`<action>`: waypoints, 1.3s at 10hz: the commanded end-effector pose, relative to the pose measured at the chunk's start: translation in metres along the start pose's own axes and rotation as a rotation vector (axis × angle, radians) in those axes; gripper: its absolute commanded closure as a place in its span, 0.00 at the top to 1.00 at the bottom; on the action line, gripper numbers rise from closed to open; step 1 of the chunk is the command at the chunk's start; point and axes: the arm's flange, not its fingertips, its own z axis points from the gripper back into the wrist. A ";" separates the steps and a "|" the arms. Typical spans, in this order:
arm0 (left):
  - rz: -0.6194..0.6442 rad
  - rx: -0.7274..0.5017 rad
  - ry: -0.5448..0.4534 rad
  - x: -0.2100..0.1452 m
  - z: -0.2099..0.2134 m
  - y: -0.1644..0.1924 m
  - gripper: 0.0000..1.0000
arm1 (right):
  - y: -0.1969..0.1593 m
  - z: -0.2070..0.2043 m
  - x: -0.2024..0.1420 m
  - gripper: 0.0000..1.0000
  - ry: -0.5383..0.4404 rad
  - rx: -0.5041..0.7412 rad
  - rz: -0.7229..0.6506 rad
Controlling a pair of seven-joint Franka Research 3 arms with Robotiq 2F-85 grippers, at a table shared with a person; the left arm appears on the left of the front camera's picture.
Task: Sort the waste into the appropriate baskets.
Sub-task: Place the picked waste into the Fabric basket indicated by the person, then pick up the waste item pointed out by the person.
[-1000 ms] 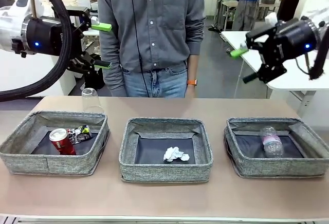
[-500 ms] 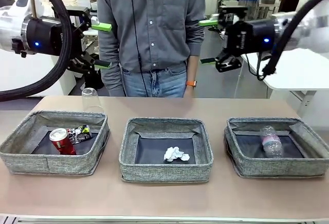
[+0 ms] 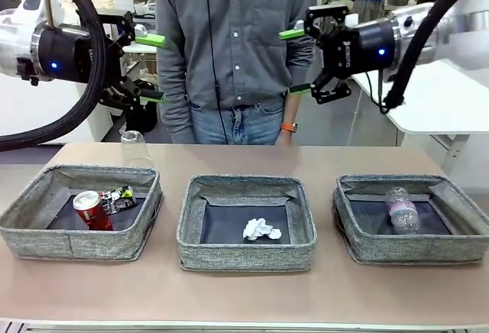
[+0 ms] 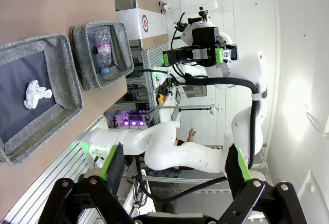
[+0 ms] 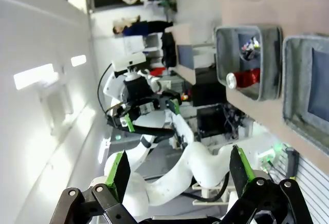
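Sitting in a row on the tan table [image 3: 244, 299], three grey woven baskets hold sorted waste: the left basket [image 3: 30, 234] contains a red drink can [image 3: 92, 211] on its side with a crushed dark printed can [image 3: 118, 198] touching it just behind, the middle basket [image 3: 191, 237] holds a crumpled white paper ball [image 3: 260, 231] on its dark bottom, and the right basket [image 3: 458, 234] a clear plastic bottle [image 3: 402, 209] lying on its side. A clear plastic cup [image 3: 133, 148] stands upside down on the table just behind the left basket. Well above the table, the left gripper [image 3: 153, 68] and the right gripper [image 3: 296, 61] hang with jaws spread wide and nothing between them, facing each other across a person [image 3: 233, 43] in a grey shirt standing at the far side
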 end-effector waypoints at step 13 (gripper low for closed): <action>0.012 -0.016 -0.009 0.000 -0.001 -0.004 1.00 | -0.002 0.001 0.002 1.00 0.019 0.031 0.010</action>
